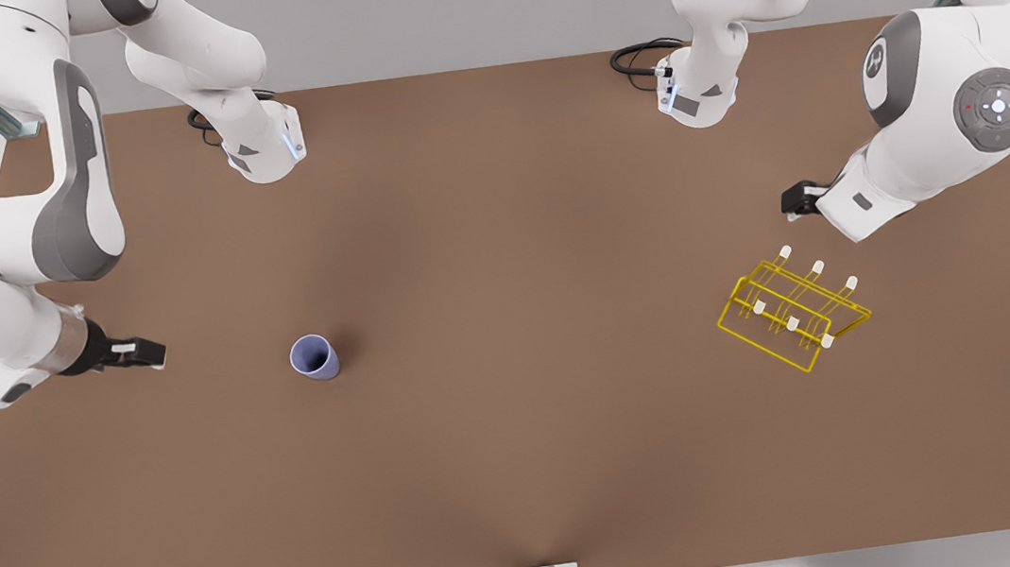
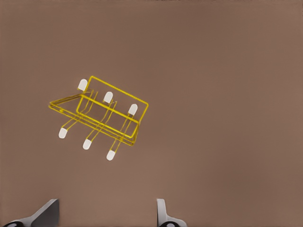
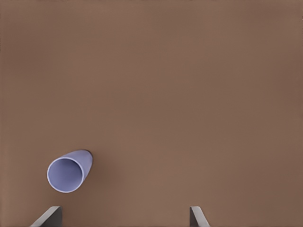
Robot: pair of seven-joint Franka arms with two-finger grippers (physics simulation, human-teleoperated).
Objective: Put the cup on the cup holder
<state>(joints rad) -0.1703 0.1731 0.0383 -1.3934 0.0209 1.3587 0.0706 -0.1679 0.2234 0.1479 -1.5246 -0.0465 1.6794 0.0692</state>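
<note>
Upright, the cup stands on open brown surface, right pincer spread beside it; left pincer, spread, hovers near the cup holder.

One cup stands on one brown table. Well apart from the cup sits one cup holder, carrying six white-capped pegs in two rows of three. Two robot arms flank the table.

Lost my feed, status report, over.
Right gripper open, beside cup. Left gripper open, by cup holder, waiting. Cup upright on table, path unobstructed.
</note>
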